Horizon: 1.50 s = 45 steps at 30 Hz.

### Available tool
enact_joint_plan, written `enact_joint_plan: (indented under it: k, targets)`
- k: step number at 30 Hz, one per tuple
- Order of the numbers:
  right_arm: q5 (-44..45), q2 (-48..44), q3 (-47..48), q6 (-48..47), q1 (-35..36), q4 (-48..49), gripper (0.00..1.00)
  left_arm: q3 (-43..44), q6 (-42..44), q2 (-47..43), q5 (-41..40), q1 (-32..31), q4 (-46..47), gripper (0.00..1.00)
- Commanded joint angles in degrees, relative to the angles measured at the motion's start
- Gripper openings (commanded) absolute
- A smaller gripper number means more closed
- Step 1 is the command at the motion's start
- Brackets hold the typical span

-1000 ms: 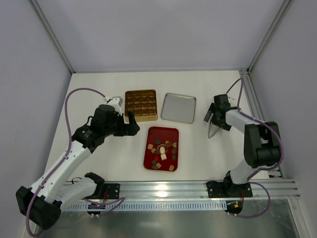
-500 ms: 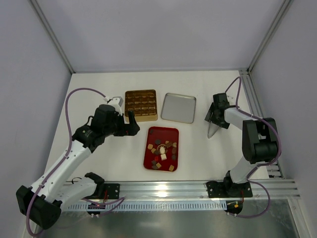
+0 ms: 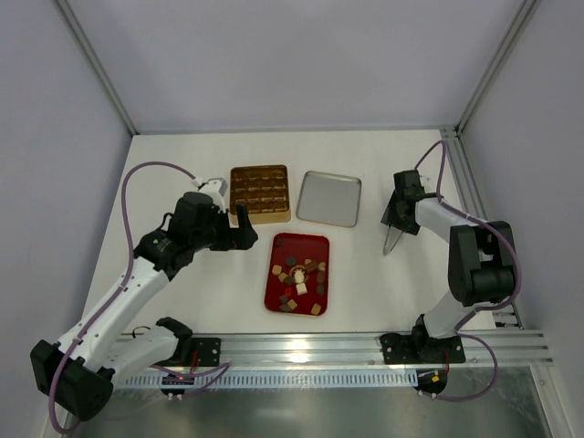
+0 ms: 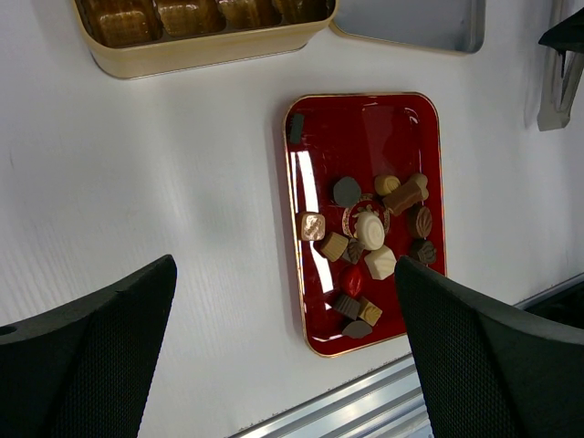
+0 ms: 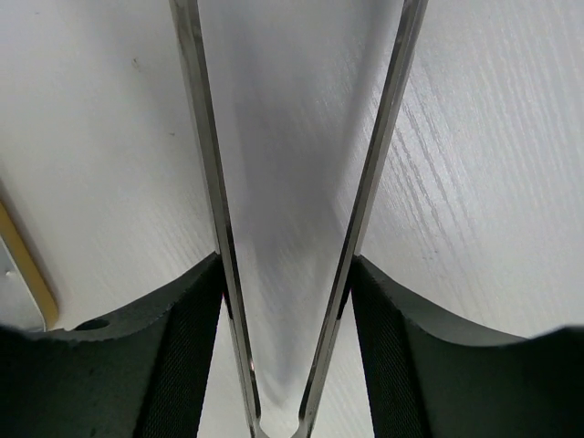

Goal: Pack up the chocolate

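Observation:
The chocolate (image 3: pixel 300 276), dark brown, tan and cream-white bite-size pieces, lies heaped in the near half of a red tray (image 3: pixel 302 246). The left wrist view shows the same chocolate (image 4: pixel 370 233) on that tray (image 4: pixel 365 137). My left gripper (image 3: pixel 241 228) hovers open over bare table just left of the tray, nothing between its jaws (image 4: pixel 285 269). My right gripper (image 3: pixel 400 208) is at the far right, pointing down. Its fingers (image 5: pixel 192 347) press on both arms of metal tongs (image 5: pixel 208 182), whose joined end reaches toward me.
A gold box (image 3: pixel 260 192) with gridded compartments sits behind the tray, its wall (image 4: pixel 182 53) at the top of the left wrist view. A silver lid (image 3: pixel 328 198) lies to its right. An aluminium rail (image 3: pixel 365 347) runs along the near edge.
My right gripper's fingers have closed inward onto the tongs' arms, and the wrist has shifted slightly. The left arm has not moved.

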Motion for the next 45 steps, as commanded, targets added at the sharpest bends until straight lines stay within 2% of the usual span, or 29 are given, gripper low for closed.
enact_joint_plan:
  k: [1, 17, 23, 27, 31, 37, 45]
  targets:
    - [-0.63, -5.85, 2.51, -1.34, -0.07, -1.61, 0.58, -0.05, -0.25, -0.02, -0.04, 0.3, 1.17, 1.0]
    - [-4.59, -22.1, 2.43, -1.52, 1.95, -8.73, 0.52, -0.05, -0.34, 0.59, 0.49, 0.3, 1.08, 1.0]
    - [-6.35, -27.11, 2.6, -0.9, 4.94, -11.72, 0.5, 0.04, -0.25, 0.59, -0.04, 0.3, 1.08, 1.0]
    - [-6.09, -29.93, 3.57, 0.24, 9.67, -14.61, 0.49, 0.04, -0.25, 0.42, -0.3, 0.3, 0.99, 1.0]
    - [-3.98, -31.17, 5.24, 1.82, 18.71, -18.13, 0.47, 0.04, -0.25, 0.59, -0.48, 0.3, 0.99, 1.0]
    - [-5.21, -34.07, 5.68, 5.07, 26.9, -21.21, 0.45, 0.04, -0.25, 0.59, -1.09, 0.3, 0.81, 1.0]
    - [-5.21, -34.42, 5.59, 9.64, 40.43, -25.16, 0.45, 0.13, -0.25, 0.5, -2.32, 0.3, 0.64, 1.0]
